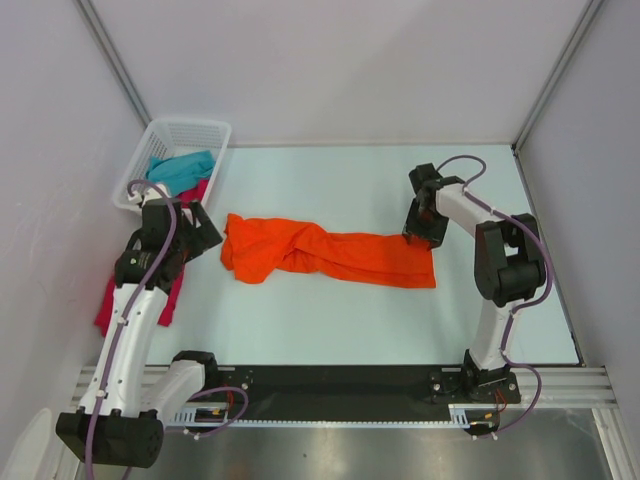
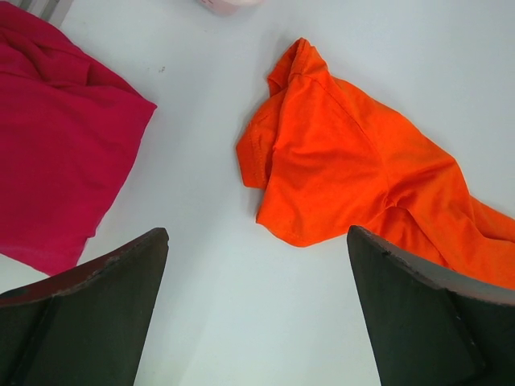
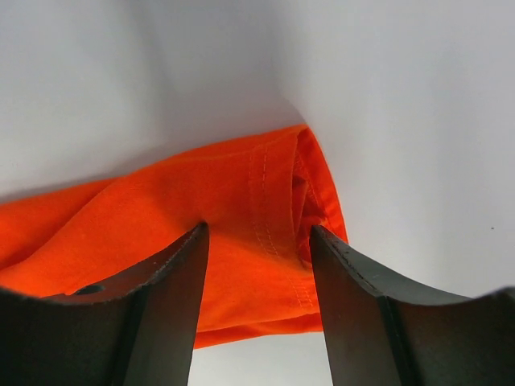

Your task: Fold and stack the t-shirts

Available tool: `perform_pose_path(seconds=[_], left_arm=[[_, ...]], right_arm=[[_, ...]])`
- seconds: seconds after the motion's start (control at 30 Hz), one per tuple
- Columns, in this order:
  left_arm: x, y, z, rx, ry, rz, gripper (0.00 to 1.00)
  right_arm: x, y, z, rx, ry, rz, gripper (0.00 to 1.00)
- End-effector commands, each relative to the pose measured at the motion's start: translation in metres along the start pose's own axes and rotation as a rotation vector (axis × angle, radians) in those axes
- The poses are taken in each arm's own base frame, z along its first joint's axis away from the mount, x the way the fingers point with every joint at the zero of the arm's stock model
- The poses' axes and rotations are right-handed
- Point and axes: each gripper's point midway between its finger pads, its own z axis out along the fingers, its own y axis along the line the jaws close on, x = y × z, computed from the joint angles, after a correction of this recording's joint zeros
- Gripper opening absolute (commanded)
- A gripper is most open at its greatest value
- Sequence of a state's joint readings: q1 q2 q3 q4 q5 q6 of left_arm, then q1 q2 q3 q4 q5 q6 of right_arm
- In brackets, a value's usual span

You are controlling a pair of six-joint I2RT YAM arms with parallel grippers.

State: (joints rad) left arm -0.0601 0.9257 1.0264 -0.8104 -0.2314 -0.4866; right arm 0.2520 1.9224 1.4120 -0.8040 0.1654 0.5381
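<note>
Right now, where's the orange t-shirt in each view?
Top external: orange t-shirt lies mid-table, stretched left to right.
Left wrist: upper right of the picture, its bunched end.
Right wrist: centre, its hemmed end between the fingers of the right gripper.
Shared landmark: the pale table under it in all three.

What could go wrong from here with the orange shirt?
The orange t-shirt lies twisted mid-length; pulling its ends may tighten the twist.
The right gripper, closing, straddles only the hem corner; it may catch one layer.
The left gripper, open, hangs near the pink t-shirt and could snag it.
</note>
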Motion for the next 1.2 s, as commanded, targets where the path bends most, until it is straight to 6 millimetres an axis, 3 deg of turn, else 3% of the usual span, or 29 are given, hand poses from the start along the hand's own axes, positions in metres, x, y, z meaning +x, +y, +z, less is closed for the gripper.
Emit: perform_pose_path(seconds=[0.0, 0.13, 0.27, 0.4, 0.6, 0.77, 1.0, 1.17], left_arm=[[-0.01, 0.003, -0.008, 0.01, -0.04, 0.006, 0.99], [-0.012, 0.006, -0.01, 0.007, -0.043, 0.003, 0.99], [-0.013, 0.007, -0.011, 0.014, -0.045, 0.001, 0.99], [-0.011, 0.005, -0.009, 0.027, -0.037, 0.002, 0.99], [-0.009, 0.002, -0.006, 0.057, -0.014, -0.017, 0.99], [-0.009, -0.002, -0.005, 0.089, -0.005, -0.032, 0.99], [-0.007, -0.001, -0.007, 0.099, -0.005, -0.031, 0.99], [-0.007, 0.002, -0.009, 0.101, -0.01, -0.035, 0.99]], right_arm=[[0.008, 0.004, 0.008, -0.01, 0.012, -0.026, 0.58], [0.015, 0.002, 0.011, -0.01, 0.019, -0.03, 0.46], [0.02, -0.001, 0.011, -0.006, 0.021, -0.035, 0.15], [0.023, -0.013, 0.004, 0.044, -0.006, -0.029, 0.01], [0.045, -0.026, -0.021, 0.139, -0.05, -0.055, 0.0], [0.087, -0.026, -0.028, 0.153, 0.014, -0.075, 0.0], [0.155, -0.01, -0.044, 0.152, 0.066, -0.163, 0.0], [0.183, -0.013, -0.062, 0.157, 0.079, -0.179, 0.0]])
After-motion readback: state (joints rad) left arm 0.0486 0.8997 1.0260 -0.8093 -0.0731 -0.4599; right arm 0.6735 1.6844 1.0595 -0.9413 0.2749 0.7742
